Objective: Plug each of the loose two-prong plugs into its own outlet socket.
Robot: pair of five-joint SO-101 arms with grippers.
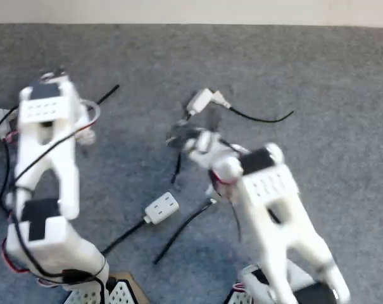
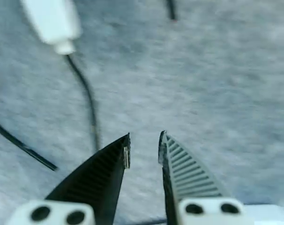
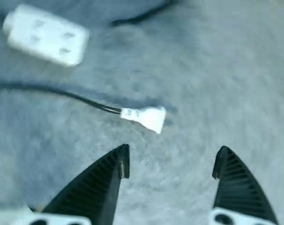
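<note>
The right gripper (image 3: 172, 161), jaws spread wide, hangs just short of the small white two-prong plug (image 3: 146, 117) near the table's (image 1: 343, 76) middle, plug axis running jaw to jaw, white rectangular outlet socket (image 3: 45, 33) beyond; the left gripper (image 2: 144, 143), narrowly parted, looks farther.

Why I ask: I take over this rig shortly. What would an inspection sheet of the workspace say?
Surface: grey carpet.
Job's things: white outlet socket, nothing plugged in; small white plug loose ahead of the right gripper; angled white plug farther off, already plugged into another outlet socket.
Clutter: nothing seen.
Grippers: right gripper open, empty; left gripper slightly open, empty.
Cables: black cables trail loose across the carpet; one runs to a white end piece.
Surroundings: pale wall strip beyond the carpet.
</note>
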